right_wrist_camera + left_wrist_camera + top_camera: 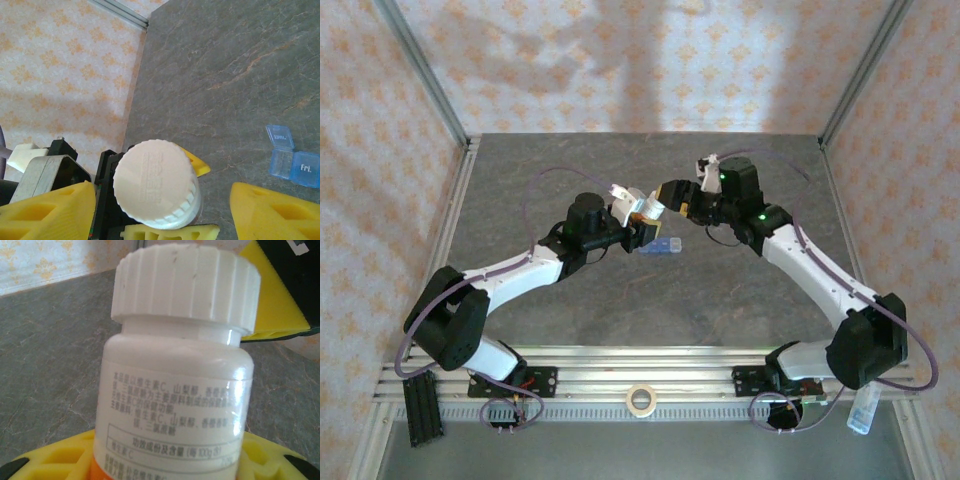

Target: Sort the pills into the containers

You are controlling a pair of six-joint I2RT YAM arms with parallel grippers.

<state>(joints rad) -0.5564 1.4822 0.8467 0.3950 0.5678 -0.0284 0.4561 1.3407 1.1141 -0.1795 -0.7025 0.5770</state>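
Note:
My left gripper (165, 462) is shut on a white pill bottle (175, 390) with an orange-banded label, holding it tilted above the table. The bottle's ribbed white cap (155, 182) is on, so what is inside is hidden. My right gripper (160, 215) is open, its yellow fingers (47, 212) on either side of the cap with gaps both ways. In the top view the two grippers meet at mid-table, left (642, 215) and right (672, 195). The blue pill-organiser containers (663, 247) lie on the table just below them, with one pale lid (280, 136) apparently flipped up.
The grey stone-patterned table (740, 300) is walled by patterned panels at the back and sides. A roll of tape (640, 400) sits on the front rail between the arm bases. A clear plastic piece (861, 410) lies at the front right.

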